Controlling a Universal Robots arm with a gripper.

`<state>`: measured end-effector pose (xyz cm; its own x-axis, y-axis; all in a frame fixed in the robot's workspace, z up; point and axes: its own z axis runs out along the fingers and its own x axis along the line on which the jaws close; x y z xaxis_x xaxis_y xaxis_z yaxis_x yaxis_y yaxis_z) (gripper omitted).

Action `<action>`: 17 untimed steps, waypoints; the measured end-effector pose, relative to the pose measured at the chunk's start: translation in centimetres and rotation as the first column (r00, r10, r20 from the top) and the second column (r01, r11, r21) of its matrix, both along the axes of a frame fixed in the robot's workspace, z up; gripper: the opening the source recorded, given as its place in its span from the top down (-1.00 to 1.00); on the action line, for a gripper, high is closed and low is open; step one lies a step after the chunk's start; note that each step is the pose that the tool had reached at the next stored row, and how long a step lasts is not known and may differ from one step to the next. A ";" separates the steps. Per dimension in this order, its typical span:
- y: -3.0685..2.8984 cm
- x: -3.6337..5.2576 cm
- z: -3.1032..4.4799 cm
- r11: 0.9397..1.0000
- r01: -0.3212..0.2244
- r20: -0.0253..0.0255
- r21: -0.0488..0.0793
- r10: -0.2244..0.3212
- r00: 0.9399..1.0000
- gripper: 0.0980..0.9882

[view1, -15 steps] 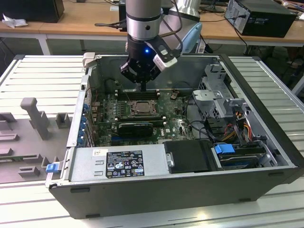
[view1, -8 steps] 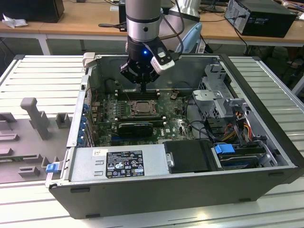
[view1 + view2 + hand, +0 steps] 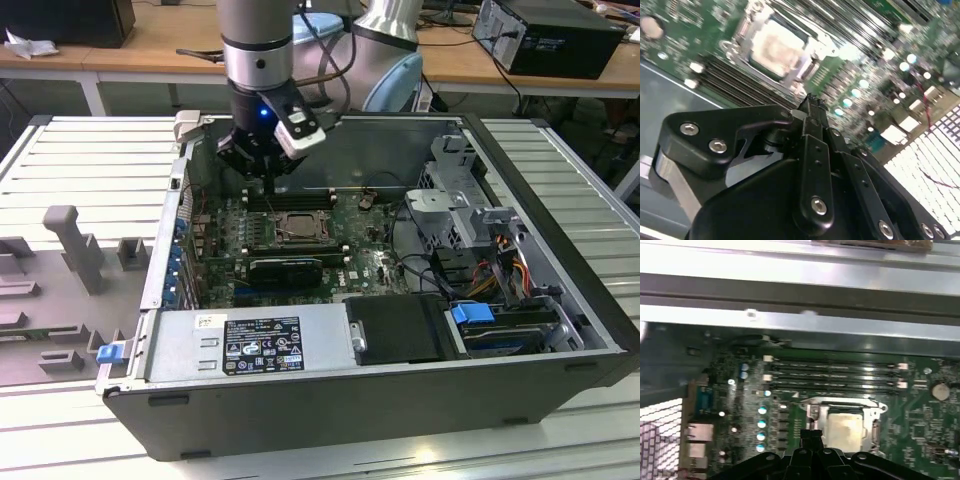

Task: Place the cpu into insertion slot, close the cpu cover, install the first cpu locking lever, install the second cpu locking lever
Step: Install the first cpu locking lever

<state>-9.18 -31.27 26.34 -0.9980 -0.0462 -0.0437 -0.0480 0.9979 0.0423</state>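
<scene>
The cpu [image 3: 776, 50] is a pale square chip lying in the insertion slot [image 3: 290, 228] on the green motherboard. It also appears in the first wrist view as the cpu [image 3: 842, 431]. The silvery cpu cover [image 3: 840, 406] lies flat as a frame around the chip, and the cpu cover [image 3: 805, 70] looks the same in the second wrist view. My gripper [image 3: 270, 184] hangs a little above the board beside the socket, over the long black memory slots [image 3: 835, 375]. Its fingers [image 3: 812, 107] are shut together with nothing between them.
The board sits inside an open computer case [image 3: 540, 170] with tall metal walls. A power supply [image 3: 250, 345] lies along the near wall and a drive cage with cables [image 3: 470, 230] is on the exterior view's right. A grey fixture [image 3: 75, 240] stands outside on the exterior view's left.
</scene>
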 end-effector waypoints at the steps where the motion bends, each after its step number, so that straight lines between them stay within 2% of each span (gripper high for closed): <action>1: 0.03 -0.58 -0.06 1.000 0.000 0.000 0.000 0.000 1.000 0.98; 5: 0.28 -2.07 -0.32 1.000 0.001 0.000 0.000 -0.001 1.000 0.98; 7: 0.83 -2.70 -0.63 1.000 0.002 0.000 0.000 -0.002 1.000 0.98; 10: 1.83 -2.65 -0.91 1.000 0.005 0.000 0.000 -0.005 1.000 0.98; 12: 2.04 -2.22 -0.91 1.000 0.008 0.000 0.000 -0.008 1.000 0.98; 15: 2.14 -0.29 -0.98 1.000 0.011 -0.001 0.000 -0.011 1.000 0.98; 17: 2.14 0.60 -1.03 1.000 0.011 -0.001 0.000 -0.011 1.000 0.98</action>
<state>-8.57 -29.13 25.31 -0.9985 -0.0348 -0.0422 -0.0366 0.9984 0.0424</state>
